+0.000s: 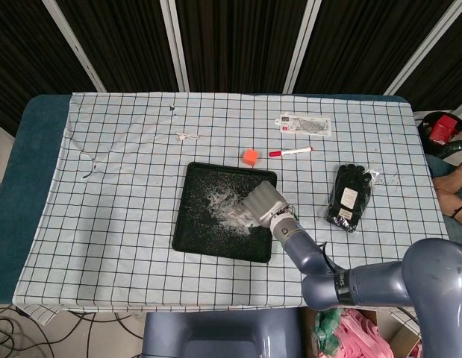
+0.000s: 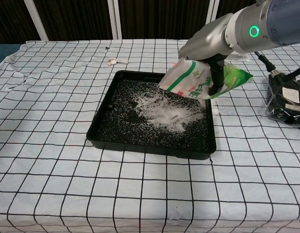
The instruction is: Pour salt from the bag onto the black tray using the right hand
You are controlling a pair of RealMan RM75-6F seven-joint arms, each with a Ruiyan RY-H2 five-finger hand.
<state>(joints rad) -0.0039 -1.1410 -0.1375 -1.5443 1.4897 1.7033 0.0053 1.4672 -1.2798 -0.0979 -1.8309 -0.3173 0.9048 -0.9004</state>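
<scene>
The black tray [image 2: 140,141] [image 1: 197,237] lies mid-table with a white heap of salt [image 2: 164,110] [image 1: 225,210] spread over its middle and right part. My right hand [image 2: 215,73] [image 1: 264,203] holds the white and green salt bag [image 2: 193,81] tilted, its mouth down and left, over the tray's right half. In the head view the hand's grey back hides the bag. The left hand shows in neither view.
An orange block [image 1: 250,156] sits just behind the tray, with a red marker [image 1: 290,151] to its right. Black gloves in a packet [image 1: 350,195] [image 2: 287,99] lie right of the tray. A white packet [image 1: 305,124] and a small cable [image 1: 188,136] lie further back.
</scene>
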